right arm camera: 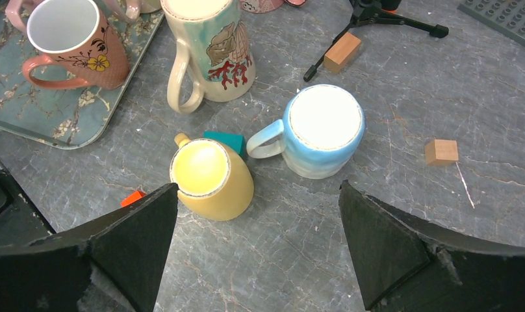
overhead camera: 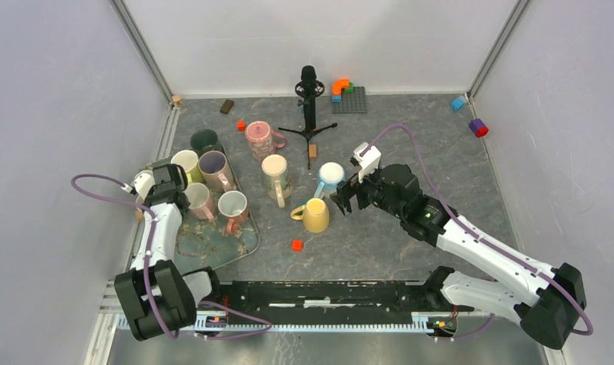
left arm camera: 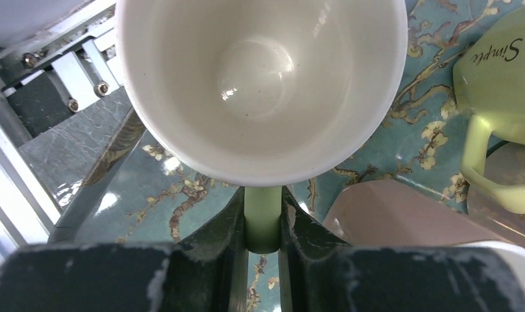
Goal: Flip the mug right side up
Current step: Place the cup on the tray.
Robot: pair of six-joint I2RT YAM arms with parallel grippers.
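My left gripper (left arm camera: 263,198) is shut on the pale green handle (left arm camera: 262,221) of a mug (left arm camera: 260,84) with a white inside. The mug's mouth faces the wrist camera, over the left edge of the teal flowered tray (left arm camera: 162,195). From above, this mug (overhead camera: 143,182) shows as a white round next to my left gripper (overhead camera: 155,182). Whether it rests on the tray I cannot tell. My right gripper (right arm camera: 256,188) (overhead camera: 349,199) hangs open over the table. Just beyond it a yellow mug (right arm camera: 211,179) and a blue mug (right arm camera: 325,130) stand bottom up.
Several more mugs stand on the tray (overhead camera: 213,247), among them a light green one (left arm camera: 500,71) and a pink one (left arm camera: 403,214) close to the held mug. A tall shell-painted mug (right arm camera: 204,52), small blocks (right arm camera: 440,151), a black tripod (overhead camera: 309,106) and a metal rail (left arm camera: 13,188) lie around.
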